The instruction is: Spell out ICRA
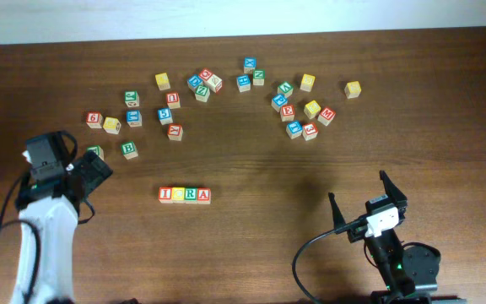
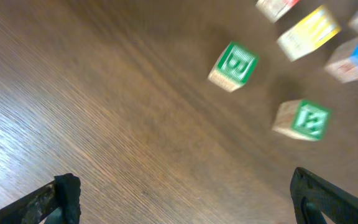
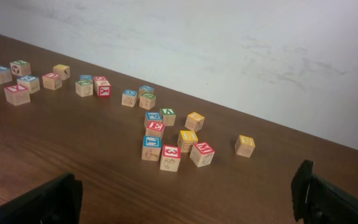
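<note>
Table (image 1: 251, 249) bears ICRA row (image 1: 184, 195), seen only overhead.

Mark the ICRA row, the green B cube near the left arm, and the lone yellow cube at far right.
ICRA row (image 1: 185, 195): overhead, middle of the row.
green B cube (image 1: 129, 149): overhead, top face.
lone yellow cube (image 1: 353, 89): overhead, top face.

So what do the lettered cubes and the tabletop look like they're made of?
ICRA cubes: likely wood, pale bare edges around painted red, yellow and green faces; matte.
Loose cubes: same look, light unfinished sides, coloured printed faces.
Table: dark brown wood grain, faint sheen; could be veneer or laminate rather than solid wood.
</note>
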